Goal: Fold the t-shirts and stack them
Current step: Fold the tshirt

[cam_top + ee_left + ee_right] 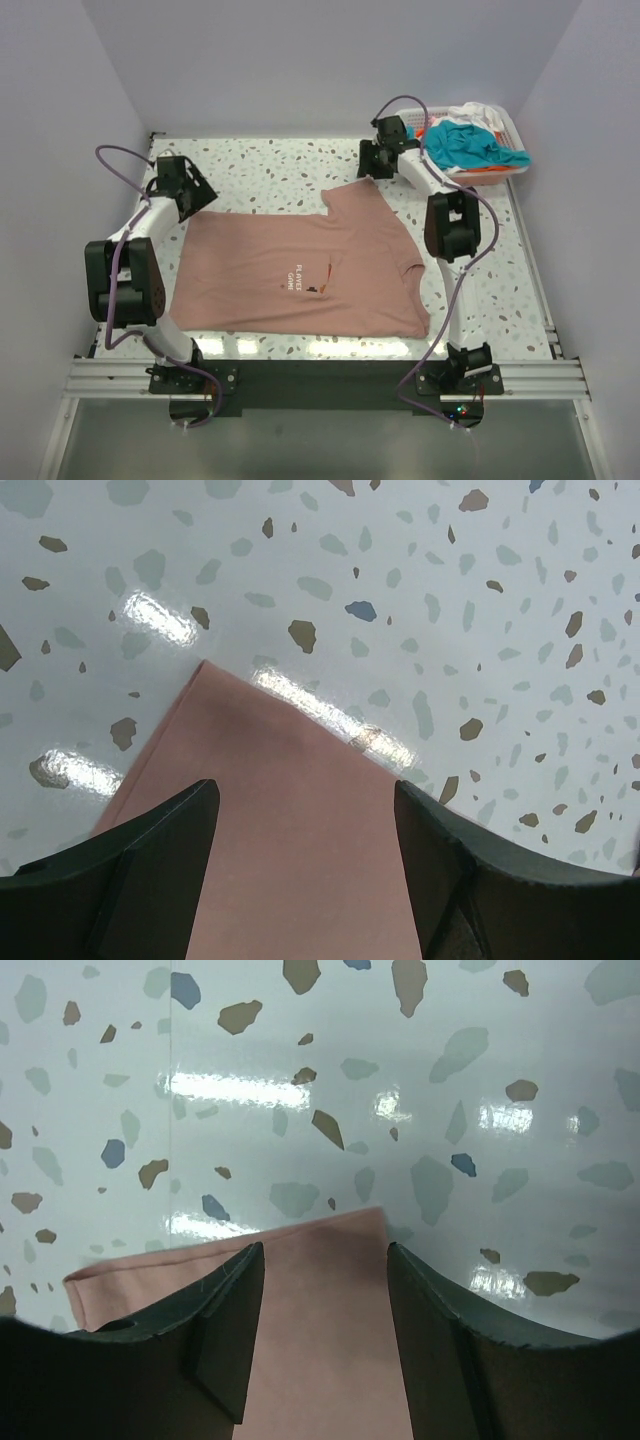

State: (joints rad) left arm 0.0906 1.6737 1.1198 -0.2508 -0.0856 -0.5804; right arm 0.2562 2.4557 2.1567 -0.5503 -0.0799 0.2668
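A salmon-pink t-shirt (300, 270) with small white chest lettering lies spread flat on the speckled table. My left gripper (190, 195) is open over the shirt's far left corner; pink cloth (300, 860) lies between its fingers (150, 880). My right gripper (378, 160) is open over the far sleeve corner; pink cloth (320, 1330) lies between its fingers (210, 1340). Teal, white and orange t-shirts (465, 145) are heaped in the basket at the back right.
A white lattice basket (515, 135) stands in the back right corner. Purple cables loop over both arms. White walls close in the table on the left, back and right.
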